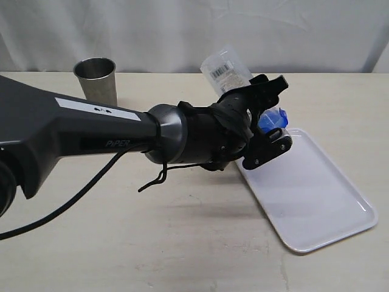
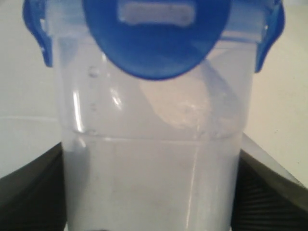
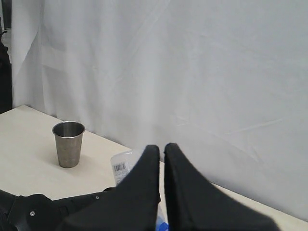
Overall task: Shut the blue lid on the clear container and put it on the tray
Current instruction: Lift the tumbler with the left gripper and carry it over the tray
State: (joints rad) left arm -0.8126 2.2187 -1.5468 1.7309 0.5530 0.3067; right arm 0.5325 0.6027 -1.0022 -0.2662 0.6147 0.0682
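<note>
My left gripper point(image 1: 267, 115) is shut on the clear container point(image 1: 228, 70), holding it tilted with its barcoded base up and back. The blue lid point(image 1: 271, 120) sits on its mouth at the low end, just over the white tray's point(image 1: 316, 194) far left corner; I cannot tell if it touches. In the left wrist view the container point(image 2: 154, 168) fills the space between the black fingers point(image 2: 29, 190), and the blue lid point(image 2: 154, 43) caps it with side flaps sticking out. My right gripper point(image 3: 161, 150) is shut and empty, raised high over the table, away from the container.
A grey steel cup point(image 1: 96, 78) stands upright at the back left of the table, also seen in the right wrist view as the cup point(image 3: 68, 143). A white curtain point(image 1: 182, 30) backs the table. The left arm's body and cable point(image 1: 79, 194) stretch across the left half.
</note>
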